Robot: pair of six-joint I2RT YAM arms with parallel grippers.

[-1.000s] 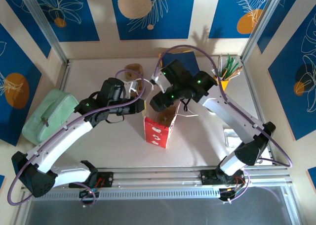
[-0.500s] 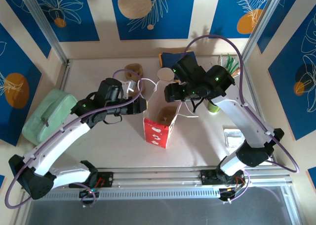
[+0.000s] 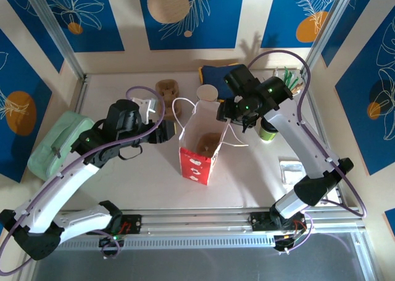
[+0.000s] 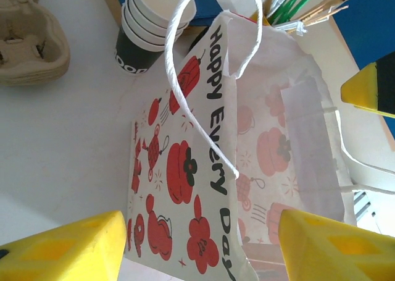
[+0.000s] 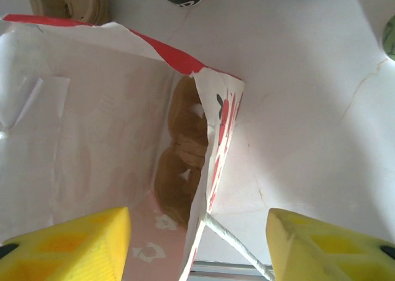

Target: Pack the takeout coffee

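Observation:
The takeout coffee [image 3: 267, 131], black lid over lime-green sides, stands on the table right of the bag, beside my right forearm. The red-and-white paper bag [image 3: 199, 150] stands open mid-table, a brown cardboard carrier [image 3: 209, 143] lying inside it. My left gripper [image 3: 165, 131] hovers open just left of the bag; its wrist view faces the printed bag wall [image 4: 203, 170] and white handle [image 4: 185, 96], with the gripper [image 4: 200, 247] holding nothing. My right gripper [image 3: 227, 111] is open above the bag's far right corner, straddling the bag's edge [image 5: 213, 170] without gripping it [image 5: 197, 247].
A stack of lidless cups [image 3: 208, 96] and a spare cardboard carrier [image 3: 166, 89] stand behind the bag. Straws and stirrers [image 3: 287, 80] sit at back right, blue napkins [image 3: 219, 71] at the back. A mint-green pouch [image 3: 58, 142] lies far left.
My right gripper slid level to the right above the bag, uncovering the coffee cup. My left gripper pulled away leftward from the bag.

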